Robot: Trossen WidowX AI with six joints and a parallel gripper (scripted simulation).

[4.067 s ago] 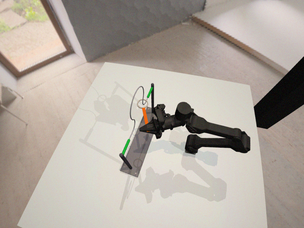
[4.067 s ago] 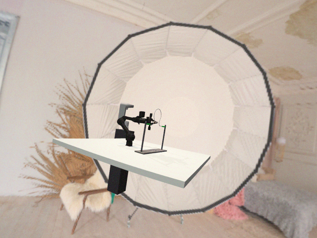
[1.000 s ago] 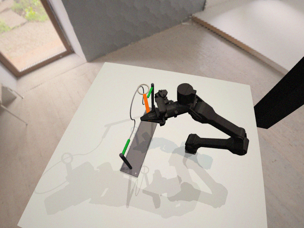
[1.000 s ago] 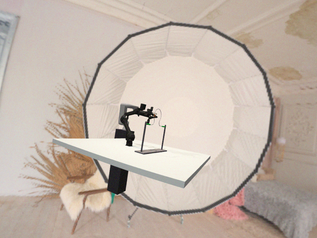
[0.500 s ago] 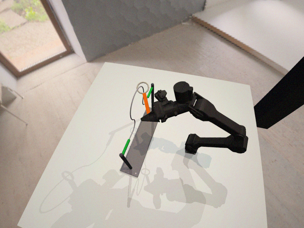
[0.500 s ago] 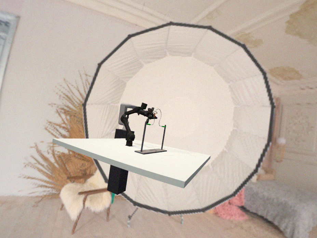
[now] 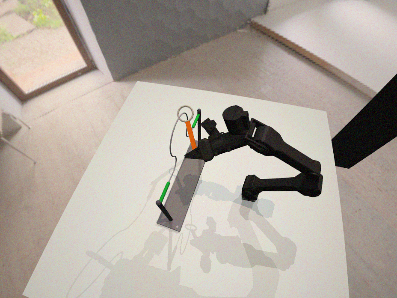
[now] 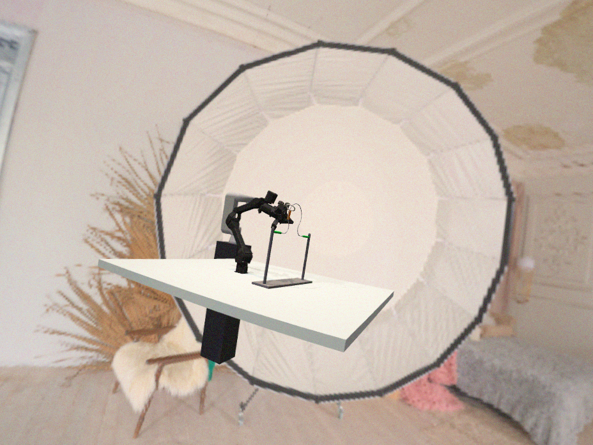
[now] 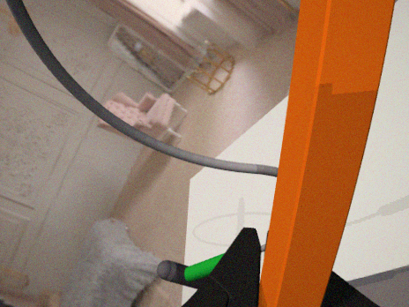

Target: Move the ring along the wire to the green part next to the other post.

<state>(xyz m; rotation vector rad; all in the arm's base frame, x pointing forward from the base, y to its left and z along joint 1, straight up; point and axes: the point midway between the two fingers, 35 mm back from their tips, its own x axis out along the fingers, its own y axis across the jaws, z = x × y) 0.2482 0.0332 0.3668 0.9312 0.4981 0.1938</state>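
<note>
My gripper (image 7: 194, 153) (image 8: 287, 219) (image 9: 260, 241) is shut on the lower end of the orange handle (image 7: 191, 135) (image 9: 330, 125). The handle stands up and tilts left beside the far post (image 7: 199, 128) (image 8: 269, 254). The pale ring (image 7: 185, 113) at its top is level with the post's tip, left of the far green part (image 7: 195, 120) (image 8: 277, 231). The thin grey wire (image 7: 171, 141) (image 9: 118, 120) rises to the ring; I cannot tell whether they touch. The near post (image 7: 164, 210) (image 8: 305, 256) carries the other green part (image 7: 164, 190) (image 8: 302, 236) (image 9: 203, 269).
Both posts stand on a dark grey base plate (image 7: 184, 195) (image 8: 282, 282) on the white table (image 8: 306, 311). The arm's base (image 7: 251, 189) (image 8: 241, 265) sits to the right of the plate. A black block (image 7: 368, 128) stands off the table's right edge.
</note>
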